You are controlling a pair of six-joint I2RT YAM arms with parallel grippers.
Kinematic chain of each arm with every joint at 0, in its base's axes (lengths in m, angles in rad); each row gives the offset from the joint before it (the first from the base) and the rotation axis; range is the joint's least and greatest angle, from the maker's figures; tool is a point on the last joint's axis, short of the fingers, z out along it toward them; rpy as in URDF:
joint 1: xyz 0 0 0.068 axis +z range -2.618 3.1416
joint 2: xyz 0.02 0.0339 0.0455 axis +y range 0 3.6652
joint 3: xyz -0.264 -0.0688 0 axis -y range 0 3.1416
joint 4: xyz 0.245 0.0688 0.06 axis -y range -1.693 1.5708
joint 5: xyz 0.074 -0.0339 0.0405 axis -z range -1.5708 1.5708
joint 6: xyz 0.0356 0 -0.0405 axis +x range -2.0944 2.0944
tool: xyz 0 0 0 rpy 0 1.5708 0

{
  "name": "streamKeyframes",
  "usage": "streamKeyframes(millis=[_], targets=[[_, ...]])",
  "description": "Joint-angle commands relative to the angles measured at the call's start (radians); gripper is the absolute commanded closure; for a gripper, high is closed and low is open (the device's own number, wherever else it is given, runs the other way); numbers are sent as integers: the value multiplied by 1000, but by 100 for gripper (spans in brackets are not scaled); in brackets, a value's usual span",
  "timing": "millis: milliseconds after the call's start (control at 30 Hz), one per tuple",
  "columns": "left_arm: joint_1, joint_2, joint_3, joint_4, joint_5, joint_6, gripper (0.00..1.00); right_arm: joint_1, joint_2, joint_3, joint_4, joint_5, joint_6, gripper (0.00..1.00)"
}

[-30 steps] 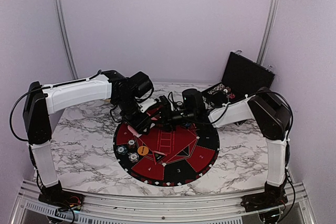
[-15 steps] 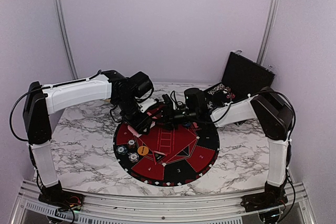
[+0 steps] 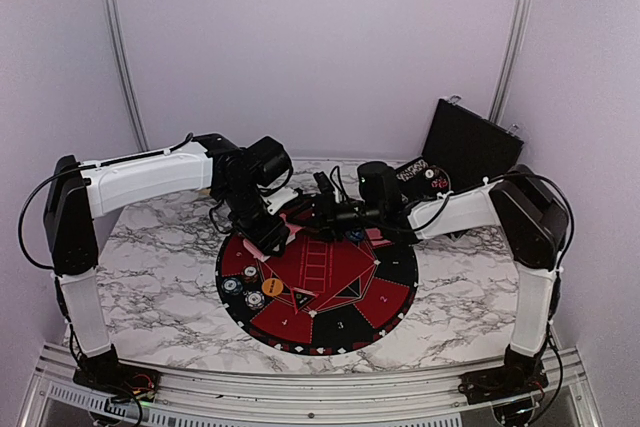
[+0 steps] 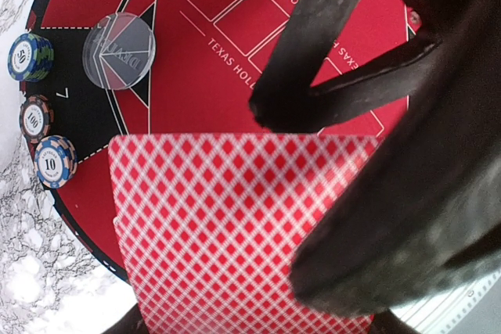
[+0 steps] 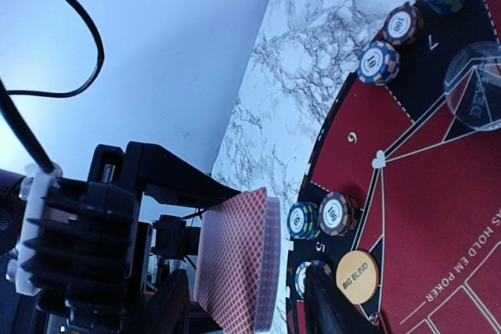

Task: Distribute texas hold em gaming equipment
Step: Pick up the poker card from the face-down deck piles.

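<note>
My left gripper (image 3: 268,235) is shut on a deck of red-backed playing cards (image 4: 235,224), held over the mat's far-left edge. My right gripper (image 5: 246,271) is open, with one finger on each side of that deck (image 5: 235,263) and gaps showing. Small poker chip stacks (image 4: 37,117) sit along the mat's rim beside a clear round disc (image 4: 119,51). Three more chip stacks (image 5: 337,213) stand by an orange "BIG BLIND" disc (image 5: 358,276). From above, chips (image 3: 232,287) and the orange disc (image 3: 273,287) lie at the mat's left.
The round red-and-black mat (image 3: 345,292) covers the middle of the marble table (image 3: 160,287). An open black case (image 3: 470,147) stands at the back right, behind the right arm. Both arms meet above the mat's far edge.
The right arm has drawn back slightly to the right, and its gripper sits a little farther from the camera. The left arm and the deck have not moved.
</note>
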Motion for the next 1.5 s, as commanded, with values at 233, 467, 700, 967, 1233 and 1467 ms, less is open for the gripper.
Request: streamKeyframes(millis=[233, 467, 700, 967, 1233, 1467], targets=[[-2, -4, 20, -7, -10, 7, 69, -17, -55, -29, 20, 4, 14, 66], [-2, -3, 21, -5, -15, 5, 69, -16, -62, -44, 33, -4, 26, 71], [-2, -2, 22, -6, -15, 5, 69, -16, -69, -58, 46, -5, 36, 76], [-2, -1, 23, -6, -16, 4, 69, -9, -67, -50, 49, -12, 42, 81], [0, -4, 21, -6, -18, 4, 69, -10, -63, -46, 42, -13, 43, 90], [0, -7, 17, -6, -19, 4, 69, -21, -67, -41, 42, -19, 48, 100]])
